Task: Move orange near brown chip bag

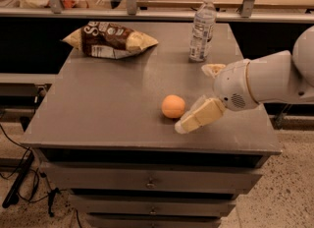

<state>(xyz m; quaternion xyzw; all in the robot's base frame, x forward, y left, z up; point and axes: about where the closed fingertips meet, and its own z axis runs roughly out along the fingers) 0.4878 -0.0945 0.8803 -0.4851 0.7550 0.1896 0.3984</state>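
The orange [173,106] sits on the grey table [108,109], right of centre and towards the front. The brown chip bag [111,39] lies at the table's back left, well apart from the orange. My gripper [192,98] comes in from the right, just to the right of the orange, and is open. Its near finger [198,116] reaches past the orange's front right side. Its far finger [214,69] is behind and to the right. The orange is not held.
A clear water bottle [202,27] stands upright at the back right of the table, behind my gripper. Drawers [149,183] run below the table's front edge. A railing and shelf [147,13] run behind the table. Cables lie on the floor at the left.
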